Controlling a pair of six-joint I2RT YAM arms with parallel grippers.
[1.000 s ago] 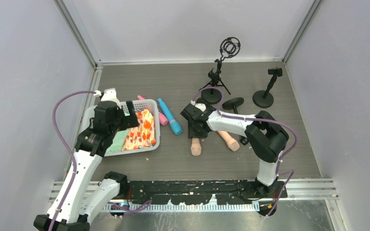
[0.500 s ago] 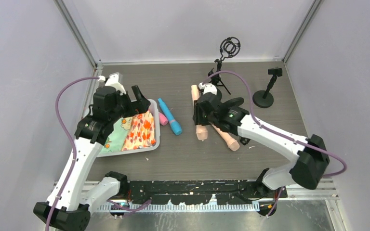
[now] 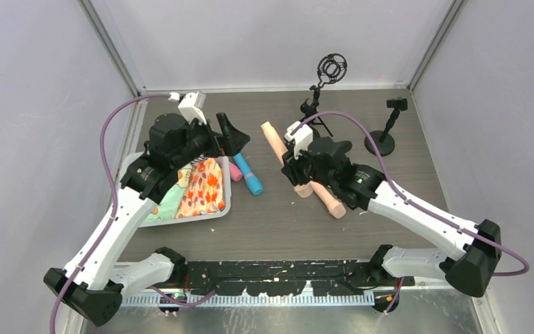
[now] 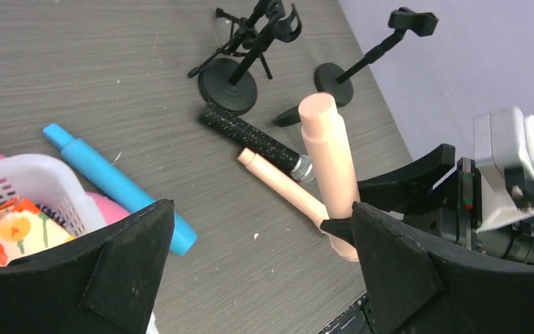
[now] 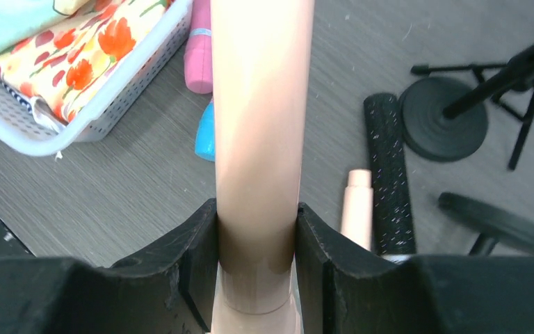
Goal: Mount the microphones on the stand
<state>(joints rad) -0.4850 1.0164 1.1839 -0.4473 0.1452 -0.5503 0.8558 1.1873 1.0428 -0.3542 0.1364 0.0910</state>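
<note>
Right jaws clamp 1 peach microphone (image 3: 274, 139) aloft, tilted over open counter (image 3: 264, 229) near the tripod stand (image 3: 311, 111). Left jaws gape above the basket (image 3: 228, 196) edge, beside the blue microphone (image 3: 245, 168).

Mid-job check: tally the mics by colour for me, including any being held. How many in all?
Peach: 2, the held mic in the right hand and the loose mic lying flat
Black: 1, the black mic
Blue: 1, the blue mic
Pink: 1, the pink mic
Total: 5
</note>
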